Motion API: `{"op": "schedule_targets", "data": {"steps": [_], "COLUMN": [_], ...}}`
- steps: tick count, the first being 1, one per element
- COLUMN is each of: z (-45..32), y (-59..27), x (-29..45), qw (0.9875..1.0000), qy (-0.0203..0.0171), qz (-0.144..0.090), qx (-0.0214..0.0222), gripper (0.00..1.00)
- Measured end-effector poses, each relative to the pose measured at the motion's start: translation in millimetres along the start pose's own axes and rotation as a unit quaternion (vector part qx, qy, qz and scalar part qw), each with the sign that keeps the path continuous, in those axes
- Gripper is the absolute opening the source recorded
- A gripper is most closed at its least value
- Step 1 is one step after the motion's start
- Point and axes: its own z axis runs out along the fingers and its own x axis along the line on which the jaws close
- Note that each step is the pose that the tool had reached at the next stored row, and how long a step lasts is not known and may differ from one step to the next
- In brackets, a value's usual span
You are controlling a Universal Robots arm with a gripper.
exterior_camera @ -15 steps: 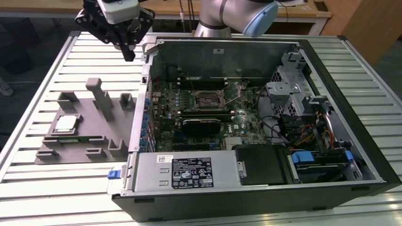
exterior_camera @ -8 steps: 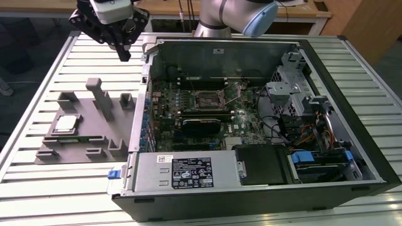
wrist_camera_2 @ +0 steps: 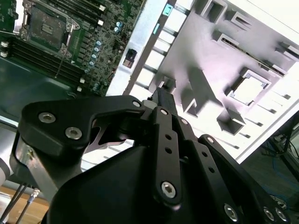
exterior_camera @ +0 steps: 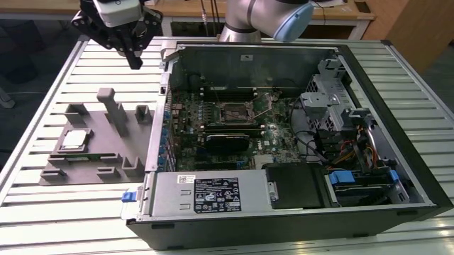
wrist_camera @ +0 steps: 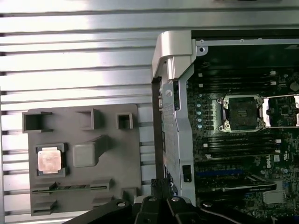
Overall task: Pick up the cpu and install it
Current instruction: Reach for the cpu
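Observation:
The cpu (exterior_camera: pixel 74 139) is a small silvery square chip lying in a recess of the grey holder tray (exterior_camera: pixel 92 178), towards the exterior view's left. It also appears as the cpu (wrist_camera: pixel 50 159) in the first wrist view and as a bright square cpu (wrist_camera_2: pixel 250 88) in the second wrist view. The open motherboard socket (exterior_camera: pixel 236 111) sits inside the computer case, also seen as socket (wrist_camera: pixel 242 112). My gripper (exterior_camera: pixel 135 64) hangs high above the table behind the tray, fingers shut together and holding nothing, well apart from the cpu. Its tips show as gripper (wrist_camera: pixel 161 184) and gripper (wrist_camera_2: pixel 164 88).
The open computer case (exterior_camera: pixel 397 175) takes up the middle and the exterior view's right, with a power supply (exterior_camera: pixel 206 194), drive cages and cables. Upright grey posts (exterior_camera: pixel 108 103) rise from the holder tray. The slatted metal table (exterior_camera: pixel 114 64) runs under everything.

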Motion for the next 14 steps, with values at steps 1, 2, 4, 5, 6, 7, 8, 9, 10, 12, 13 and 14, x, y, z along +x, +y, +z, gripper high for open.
{"op": "schedule_targets", "data": {"steps": [1, 2, 4, 5, 6, 7, 8, 9, 10, 12, 13, 14], "z": [0.0, -0.1, -0.2, -0.3, -0.4, -0.4, -0.5, -0.5, -0.6, -0.7, -0.8, -0.8], "y": [-0.1, -0.2, -0.3, -0.4, -0.5, -0.6, -0.7, -0.7, -0.8, -1.0, -1.0, -1.1], "x": [1.2, 2.4, 4.7, 5.8, 6.9, 8.0, 9.1, 10.2, 11.3, 13.4, 14.3, 15.1], "qw": [1.0000, 1.0000, 1.0000, 1.0000, 1.0000, 1.0000, 1.0000, 1.0000, 1.0000, 1.0000, 1.0000, 1.0000], "qy": [0.0000, 0.0000, 0.0000, -0.0001, 0.0000, 0.0000, 0.0000, 0.0000, 0.0000, 0.0000, 0.0000, 0.0000], "qz": [0.000, 0.000, 0.000, 0.000, 0.000, 0.000, 0.000, 0.000, 0.000, 0.000, 0.000, 0.000], "qx": [0.0000, 0.0000, 0.0000, 0.0000, 0.0000, 0.0000, 0.0000, 0.0000, -0.0001, 0.0000, 0.0000, 0.0000], "gripper": [0.11, 0.11, 0.11, 0.11, 0.11, 0.11, 0.11, 0.11, 0.11, 0.11, 0.11, 0.11]}}
